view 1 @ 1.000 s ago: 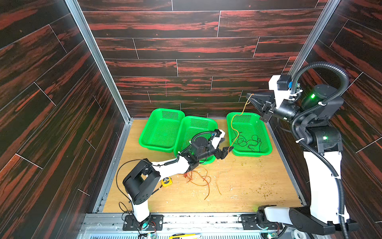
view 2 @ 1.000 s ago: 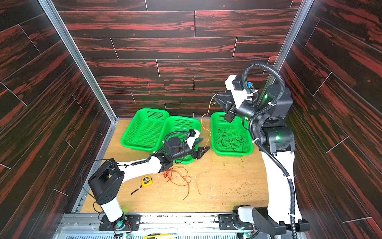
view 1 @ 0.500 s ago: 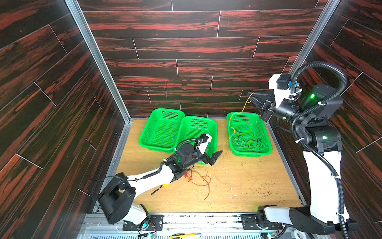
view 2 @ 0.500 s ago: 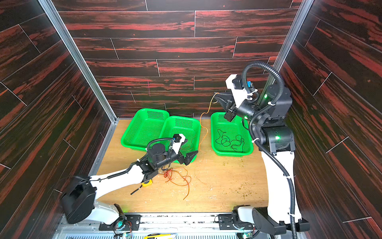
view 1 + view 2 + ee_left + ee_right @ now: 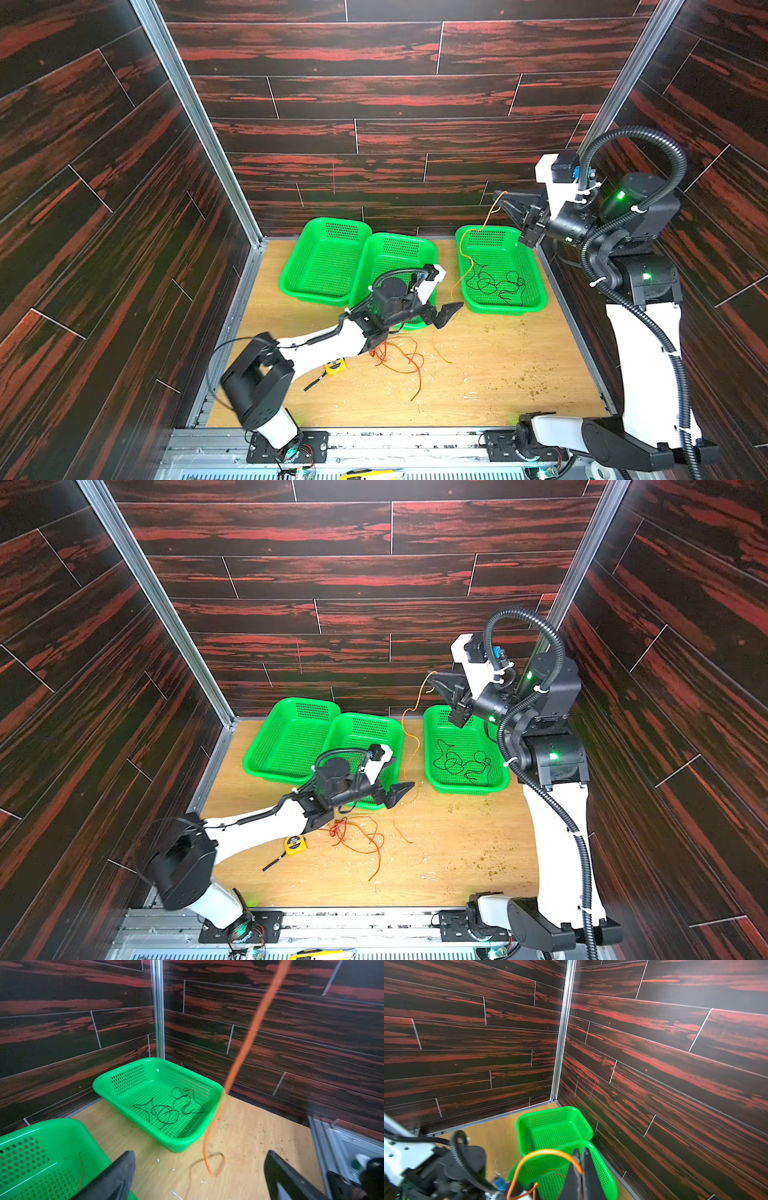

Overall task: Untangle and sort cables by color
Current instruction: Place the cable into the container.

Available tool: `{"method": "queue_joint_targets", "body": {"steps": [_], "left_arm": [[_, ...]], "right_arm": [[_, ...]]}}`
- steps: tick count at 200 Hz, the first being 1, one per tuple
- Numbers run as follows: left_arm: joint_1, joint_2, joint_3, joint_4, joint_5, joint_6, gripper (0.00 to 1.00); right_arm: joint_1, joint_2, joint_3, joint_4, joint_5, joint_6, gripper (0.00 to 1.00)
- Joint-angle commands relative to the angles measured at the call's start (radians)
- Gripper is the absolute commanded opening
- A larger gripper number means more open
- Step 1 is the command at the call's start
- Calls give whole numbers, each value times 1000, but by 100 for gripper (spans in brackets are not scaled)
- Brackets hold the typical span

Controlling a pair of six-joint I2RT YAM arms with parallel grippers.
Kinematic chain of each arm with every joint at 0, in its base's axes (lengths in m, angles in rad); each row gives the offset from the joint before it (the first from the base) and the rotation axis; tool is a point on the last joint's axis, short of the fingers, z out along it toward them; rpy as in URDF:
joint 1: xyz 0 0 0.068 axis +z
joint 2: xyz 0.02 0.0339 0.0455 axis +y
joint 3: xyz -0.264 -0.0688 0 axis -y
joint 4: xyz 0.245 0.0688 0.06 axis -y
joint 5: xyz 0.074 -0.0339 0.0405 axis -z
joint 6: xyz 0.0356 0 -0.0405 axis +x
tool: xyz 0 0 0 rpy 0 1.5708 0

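Left pincer (image 5: 199, 1178) gaping wide at the hanging orange cable (image 5: 469, 257); right pincer (image 5: 503, 203) shut on its upper end.

The left pincer has just opened the last bit and shifted only a little beside the middle basket (image 5: 399, 241), empty, the cable dangling just ahead of its gap, untouched. The right pincer hasn't budged: clamped high over the right basket (image 5: 505, 309), the cable dropping beside that basket's wall to a loose tail on the surface (image 5: 519, 374). Black cables (image 5: 494, 284) lie in the right basket; a red and orange tangle (image 5: 399, 357) sits on the surface by the left arm. I'd say the left is set to take the lower run so the orange one can be drawn clear and binned; the tangle remains to sort.
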Motion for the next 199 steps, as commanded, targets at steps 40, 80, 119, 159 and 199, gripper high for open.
{"method": "queue_joint_targets", "body": {"steps": [40, 80, 119, 159, 199], "left_arm": [[0, 89, 144, 34, 45, -31, 19], [22, -1, 228, -122, -53, 111, 0], [117, -62, 409, -351, -43, 286, 0], [194, -34, 603, -503, -65, 375, 0], [247, -2, 589, -532, -93, 364, 0]], "right_arm": [[4, -47, -32, 33, -38, 18, 0], [5, -56, -56, 39, -2, 29, 0], [5, -71, -165, 133, 26, 108, 0], [6, -43, -230, 223, 17, 198, 0], [12, 15, -349, 325, -5, 269, 0]]}}
